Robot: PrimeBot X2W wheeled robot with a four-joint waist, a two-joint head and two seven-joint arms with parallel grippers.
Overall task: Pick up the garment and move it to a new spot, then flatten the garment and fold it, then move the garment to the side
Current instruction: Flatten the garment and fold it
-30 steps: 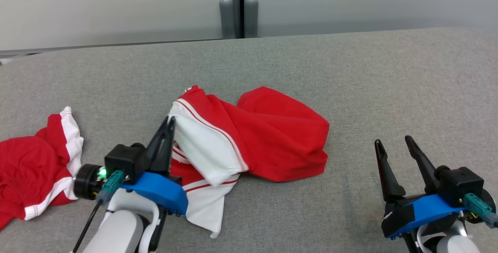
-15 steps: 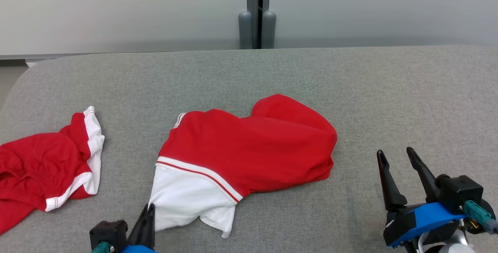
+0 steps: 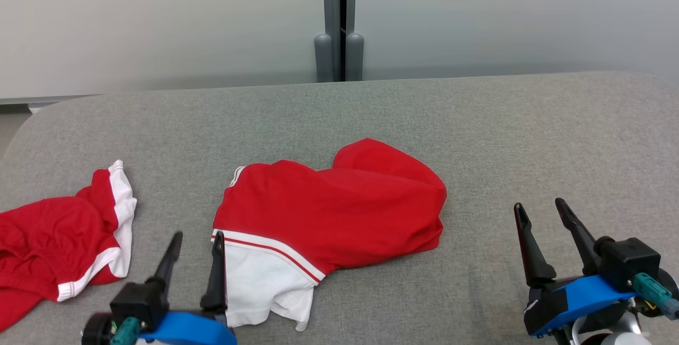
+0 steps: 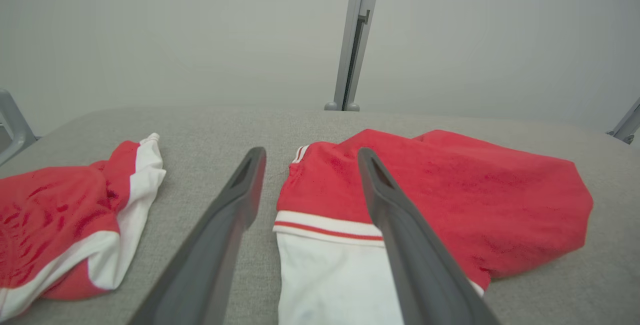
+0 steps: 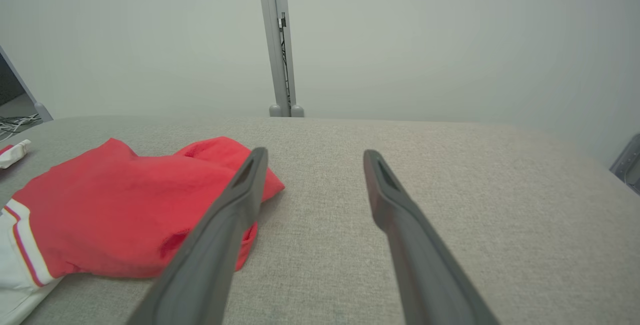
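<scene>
You see the garment (image 3: 329,212), red with a white, red-striped panel at its near-left end, lying rumpled mid-table (image 3: 477,122), left gripper (image 3: 198,236) spread empty just beside that panel, right gripper (image 3: 539,206) spread, well apart.

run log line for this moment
left gripper: open, empty | right gripper: open, empty | garment: rumpled on grey surface, unheld | second red garment: at left

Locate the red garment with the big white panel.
In the head view the red garment lies midway across the grey surface, its white panel beside the left gripper; a second red garment lies further left.
</scene>
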